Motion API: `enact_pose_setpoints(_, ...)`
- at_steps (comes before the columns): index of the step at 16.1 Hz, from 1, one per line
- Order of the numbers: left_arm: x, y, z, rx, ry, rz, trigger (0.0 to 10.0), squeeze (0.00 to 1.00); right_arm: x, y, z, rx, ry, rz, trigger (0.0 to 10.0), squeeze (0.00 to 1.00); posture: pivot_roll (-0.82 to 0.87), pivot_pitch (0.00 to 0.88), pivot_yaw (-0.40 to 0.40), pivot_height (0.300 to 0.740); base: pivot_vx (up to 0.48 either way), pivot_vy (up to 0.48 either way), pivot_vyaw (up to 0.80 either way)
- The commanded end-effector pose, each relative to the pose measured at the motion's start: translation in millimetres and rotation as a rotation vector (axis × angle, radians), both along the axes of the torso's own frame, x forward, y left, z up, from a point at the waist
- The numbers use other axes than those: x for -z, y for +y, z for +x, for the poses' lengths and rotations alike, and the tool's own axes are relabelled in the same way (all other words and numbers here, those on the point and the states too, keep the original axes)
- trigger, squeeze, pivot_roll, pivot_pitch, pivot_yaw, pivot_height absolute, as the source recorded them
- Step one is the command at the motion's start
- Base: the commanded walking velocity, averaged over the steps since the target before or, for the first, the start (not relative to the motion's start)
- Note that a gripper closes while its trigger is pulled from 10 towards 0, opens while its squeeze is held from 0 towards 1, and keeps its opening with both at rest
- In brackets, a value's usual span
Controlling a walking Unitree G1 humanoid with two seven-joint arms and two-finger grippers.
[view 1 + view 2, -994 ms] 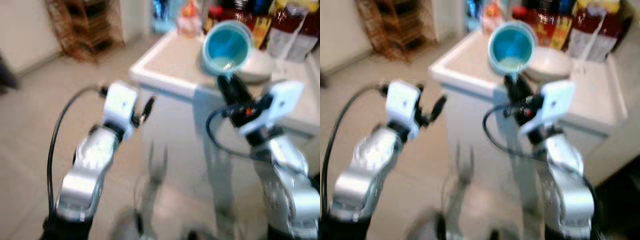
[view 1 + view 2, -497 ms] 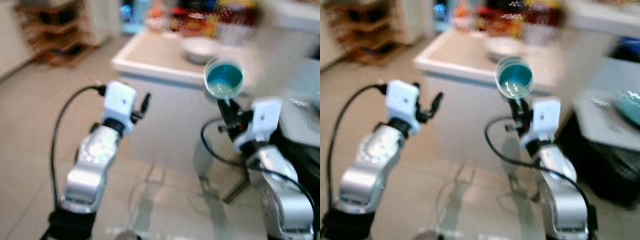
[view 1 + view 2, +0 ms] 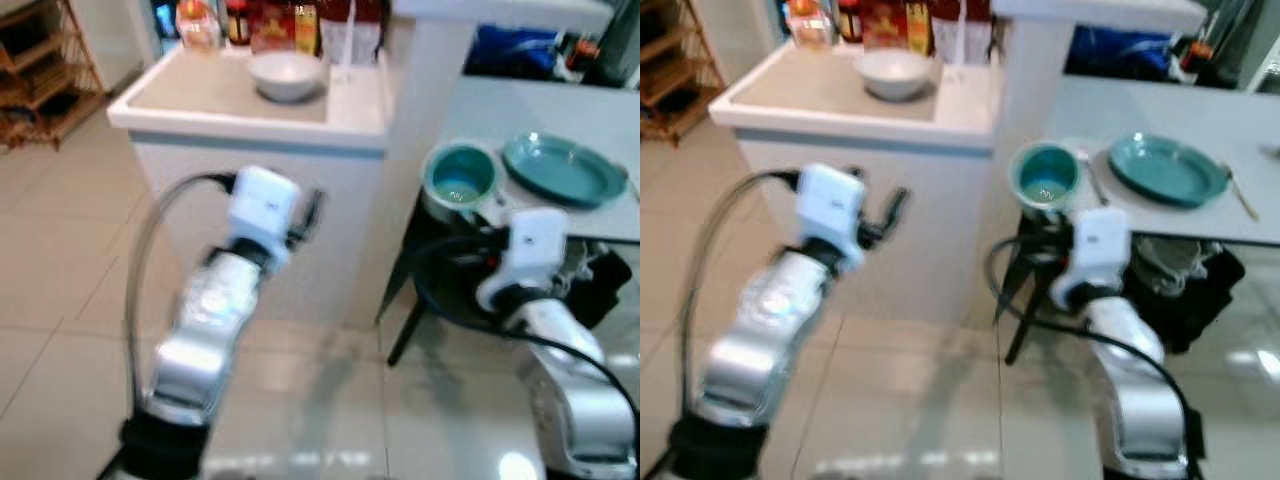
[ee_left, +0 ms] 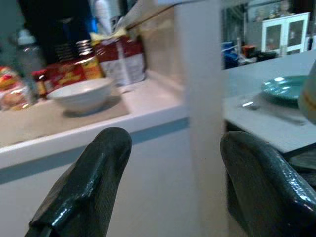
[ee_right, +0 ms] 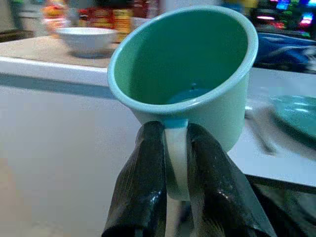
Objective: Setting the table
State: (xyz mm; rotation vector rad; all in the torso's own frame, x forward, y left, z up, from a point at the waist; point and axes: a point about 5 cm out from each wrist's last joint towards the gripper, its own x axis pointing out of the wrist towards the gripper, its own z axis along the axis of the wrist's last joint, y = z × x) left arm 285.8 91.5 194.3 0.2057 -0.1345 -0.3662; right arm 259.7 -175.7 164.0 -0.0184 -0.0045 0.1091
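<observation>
Teal cup carried toward the set worktop

The right gripper (image 5: 175,163) clamps the teal cup (image 5: 190,86) by its handle near the teal plate (image 3: 1167,170); the left gripper (image 4: 168,173) hangs spread, holding nothing.

Head eyes look down at counter (image 3: 250,105) and table (image 3: 1160,115) (shared); wrist cameras peer closely along each arm's jaws.

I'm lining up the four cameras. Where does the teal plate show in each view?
Left eye view: teal plate on the grey table, upper right.
Right eye view: on that table, upper right, beyond the mug.
Left wrist view: at the right edge, mid-height.
Right wrist view: at the right edge, cut off.
Shared landmark: white bowl on the counter.
</observation>
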Motion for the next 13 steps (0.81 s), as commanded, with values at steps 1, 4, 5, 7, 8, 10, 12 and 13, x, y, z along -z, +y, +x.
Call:
enact_pose_setpoints(1, -3.2, 5.4, 2.3, -0.022, -0.016, 0.012, 10.0, 0.0, -4.2, 0.7, 0.3, 0.0, -0.017, 0.0, 10.0, 0.0, 0.0, 0.056, -0.045, 0.74, 0.0, -0.48, 0.0)
enact_pose_setpoints(4, -5.5, 4.0, 5.3, -0.023, -0.025, 0.007, 10.0, 0.0, -5.1, -3.9, 2.5, 0.023, -0.016, 0.027, 10.0, 0.0, 0.0, 0.055, -0.046, 0.74, 0.0, -0.48, 0.0)
enact_pose_setpoints(5, -6.0, 3.3, 5.7, -0.023, -0.026, 0.005, 10.0, 0.0, -5.8, -4.7, 3.0, 0.026, -0.017, 0.028, 10.0, 0.0, 0.0, 0.054, -0.045, 0.74, 0.0, -0.48, 0.0)
enact_pose_setpoints(7, -6.6, 2.3, 6.0, -0.022, -0.029, 0.003, 10.0, 0.0, -6.9, -6.1, 3.6, 0.033, -0.024, 0.019, 10.0, 0.0, 0.0, 0.053, -0.045, 0.74, 0.0, -0.48, 0.0)
enact_pose_setpoints(8, -7.0, 1.9, 6.1, -0.02, -0.032, 0.002, 10.0, 0.0, -7.5, -6.6, 3.9, 0.036, -0.028, 0.02, 10.0, 0.0, 0.0, 0.053, -0.045, 0.74, 0.0, -0.48, 0.0)
enact_pose_setpoints(10, -7.5, 2.0, 6.0, -0.017, -0.036, 0.003, 10.0, 0.0, -8.3, -6.4, 4.0, 0.036, -0.034, 0.02, 10.0, 0.0, 0.0, 0.052, -0.044, 0.74, 0.0, -0.48, 0.0)
enact_pose_setpoints(12, -7.8, 2.5, 6.1, -0.02, -0.039, 0.001, 10.0, 0.0, -9.2, -6.0, 4.5, 0.034, -0.038, 0.017, 10.0, 0.0, 0.0, 0.05, -0.044, 0.74, 0.0, -0.48, 0.0)
enact_pose_setpoints(13, -11.5, 2.4, 5.5, -0.023, -0.054, -0.046, 10.0, 0.0, -10.1, -6.0, 5.3, 0.034, -0.041, 0.013, 10.0, 0.0, 0.0, 0.048, -0.043, 0.74, 0.0, -0.48, 0.0)
